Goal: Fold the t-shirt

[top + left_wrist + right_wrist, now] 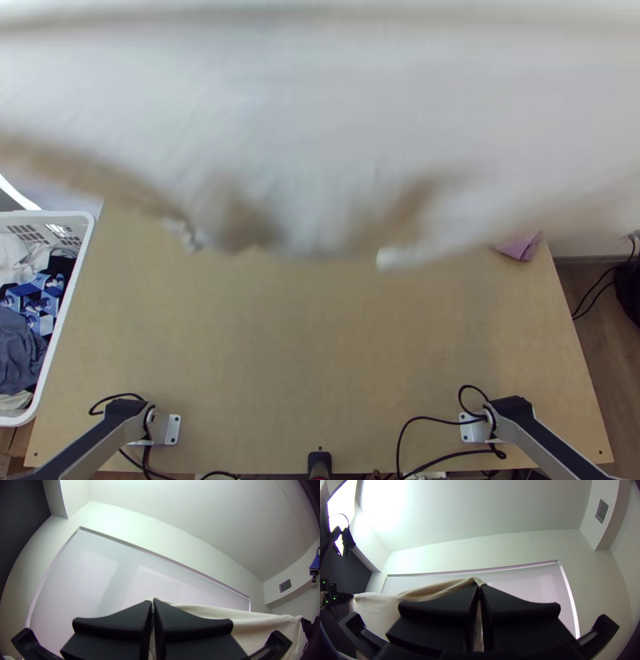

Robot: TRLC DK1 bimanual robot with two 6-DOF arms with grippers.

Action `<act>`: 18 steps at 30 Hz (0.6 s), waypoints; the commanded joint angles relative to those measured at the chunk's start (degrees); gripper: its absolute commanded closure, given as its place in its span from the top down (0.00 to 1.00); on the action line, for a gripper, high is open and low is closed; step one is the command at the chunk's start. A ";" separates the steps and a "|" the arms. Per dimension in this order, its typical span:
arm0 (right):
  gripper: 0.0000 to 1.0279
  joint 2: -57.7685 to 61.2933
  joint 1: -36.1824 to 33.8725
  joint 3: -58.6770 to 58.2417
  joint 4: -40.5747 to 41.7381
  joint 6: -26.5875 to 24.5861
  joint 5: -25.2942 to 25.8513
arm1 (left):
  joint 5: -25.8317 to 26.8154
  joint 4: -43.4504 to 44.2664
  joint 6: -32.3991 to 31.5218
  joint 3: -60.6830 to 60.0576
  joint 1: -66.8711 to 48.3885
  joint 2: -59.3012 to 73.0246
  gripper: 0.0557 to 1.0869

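Evidently, the near edge of the table (pixel 320 368) carries a dark fitting (pixel 319 462) at its middle, with the left arm (pixel 104 440) at the near left corner and the right arm (pixel 544 440) at the near right. Black cables (pixel 448 458) lie looped beside the right arm's base. A white basket (pixel 80 218) stands along the table's left edge and contains grey cloth (pixel 20 352), blue patterned cloth (pixel 36 300) and white cloth (pixel 20 260). A purple cloth (pixel 522 246) lies by the right edge, on the far half. The t-shirt (pixel 320 120), off-white, is raised above the far part of the table; its lower outline is blurred in the top view. The left gripper (pixel 152 602) is clamped on one upper part of it, the right gripper (pixel 480 586) on another, well apart, with the fabric stretched between them and hanging below. Which parts of the garment are gripped cannot be determined. Beyond, a pale framed panel (pixel 533 586) is noted on the wall.
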 commanded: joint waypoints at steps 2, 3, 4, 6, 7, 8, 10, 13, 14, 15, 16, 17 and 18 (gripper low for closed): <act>0.03 -1.65 2.86 5.26 -3.96 -1.76 4.19 | -5.34 -1.23 1.46 -0.77 3.49 -4.89 0.04; 0.03 -1.74 3.22 5.87 -4.75 -2.38 4.19 | -5.43 -1.76 1.46 -0.60 3.49 -5.77 0.04; 0.03 -2.01 3.39 5.96 -5.37 -2.82 4.19 | -5.34 -2.90 1.46 -0.60 3.49 -6.39 0.04; 0.03 -2.18 3.39 5.26 -7.92 -2.73 4.19 | -5.17 -4.93 1.02 -2.27 3.58 -7.62 0.04; 0.03 -2.36 3.48 4.03 -9.50 -2.46 4.28 | -5.08 -4.93 1.02 -5.34 3.58 -9.02 0.04; 0.03 -2.71 3.48 2.27 -10.73 -1.50 4.80 | -5.08 -4.57 0.67 -9.30 3.58 -10.69 0.04; 0.03 -3.68 4.10 -3.44 -13.80 1.31 6.39 | -4.91 -3.08 0.32 -19.32 3.49 -14.47 0.04; 0.03 -8.07 6.12 -17.95 -16.44 3.07 8.67 | -2.71 -2.20 0.49 -34.26 3.14 -20.54 0.04; 0.03 -9.92 6.38 -23.22 -16.26 4.30 8.76 | -1.74 -1.41 1.11 -39.36 3.41 -23.09 0.04; 0.03 -11.85 6.47 -28.84 -16.35 5.80 8.67 | -1.21 -1.06 1.11 -44.37 3.49 -25.28 0.04; 0.03 -13.87 6.64 -35.08 -16.00 6.24 8.58 | -0.86 -1.85 1.20 -48.94 3.32 -27.22 0.04; 0.03 -15.81 6.73 -40.71 -15.47 8.17 8.23 | -0.33 -1.94 1.55 -53.59 3.23 -29.50 0.04; 0.03 -17.74 7.00 -46.16 -15.47 10.54 7.09 | 0.19 -2.11 1.81 -58.16 3.14 -31.70 0.04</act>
